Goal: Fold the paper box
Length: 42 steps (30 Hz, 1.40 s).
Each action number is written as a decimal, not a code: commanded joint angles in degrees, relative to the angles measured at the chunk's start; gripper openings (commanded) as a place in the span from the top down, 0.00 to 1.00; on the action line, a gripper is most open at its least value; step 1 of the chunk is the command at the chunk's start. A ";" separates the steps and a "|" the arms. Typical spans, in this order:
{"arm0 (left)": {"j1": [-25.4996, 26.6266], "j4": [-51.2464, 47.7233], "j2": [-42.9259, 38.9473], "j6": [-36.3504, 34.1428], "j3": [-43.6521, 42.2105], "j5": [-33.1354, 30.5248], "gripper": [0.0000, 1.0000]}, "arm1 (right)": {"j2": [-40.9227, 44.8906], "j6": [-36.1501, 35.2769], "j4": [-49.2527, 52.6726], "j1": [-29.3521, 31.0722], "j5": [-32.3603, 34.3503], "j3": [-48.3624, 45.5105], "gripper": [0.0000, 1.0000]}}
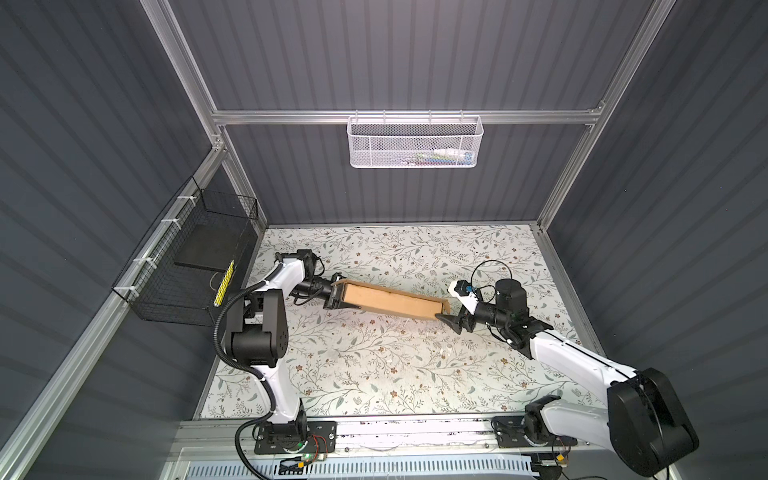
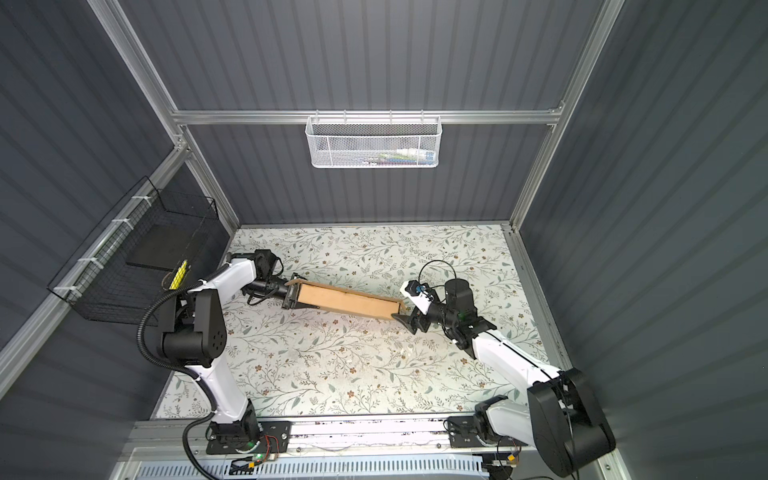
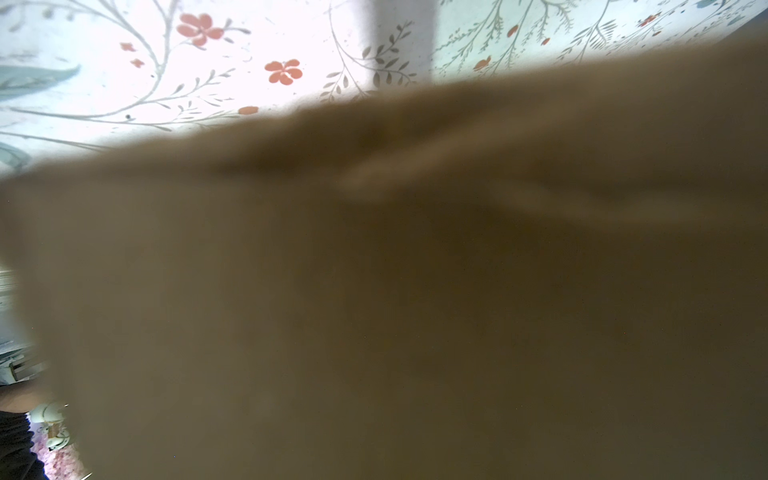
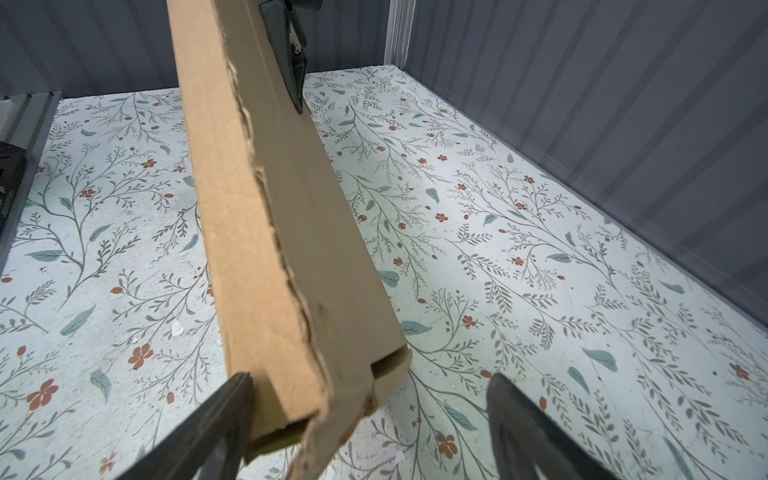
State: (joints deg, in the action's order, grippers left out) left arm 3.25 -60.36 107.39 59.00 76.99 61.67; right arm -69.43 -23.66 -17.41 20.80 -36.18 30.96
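The paper box [image 1: 390, 301] [image 2: 347, 301] is brown cardboard, folded into a long shallow shape. It is held on edge above the floral table [image 1: 374, 374], running left to right. My left gripper [image 1: 337, 293] [image 2: 293, 296] is shut on its left end, with one finger on each face. In the left wrist view blurred cardboard [image 3: 415, 291] fills the picture and hides the jaws. My right gripper [image 1: 448, 312] [image 4: 370, 399] stands open round the right end. One finger [image 4: 232, 399] lies against a face of the paper box [image 4: 270, 232]. The other finger [image 4: 511, 407] stands well apart.
A black wire basket [image 1: 178, 299] hangs on the left wall with a black slab [image 1: 208, 245] in it. A white mesh basket [image 1: 415, 141] hangs on the back rail. Grey walls close the table on three sides.
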 commanded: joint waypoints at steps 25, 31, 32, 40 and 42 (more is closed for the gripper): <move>0.09 -10.92 2.21 -7.40 3.36 -2.23 0.67 | 9.30 3.70 2.99 3.68 -3.71 -2.61 0.11; 0.09 -11.75 2.19 -8.05 3.36 -2.56 0.68 | 8.52 4.06 1.61 6.21 -1.69 -3.76 0.11; 0.11 -11.93 2.15 -8.18 3.43 -2.59 0.68 | 8.04 4.13 0.71 6.45 -1.25 -4.18 0.10; 0.09 -12.67 1.78 -8.91 3.40 -2.78 0.68 | 2.11 4.86 -4.79 8.41 0.98 -4.68 0.11; 0.09 -12.76 1.75 -8.91 3.38 -2.92 0.68 | 1.27 4.98 -5.73 9.01 1.37 -4.47 0.11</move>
State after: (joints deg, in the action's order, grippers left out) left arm 3.27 -70.76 108.62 51.13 79.11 59.96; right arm -67.48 -19.44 -19.99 29.06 -35.59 26.61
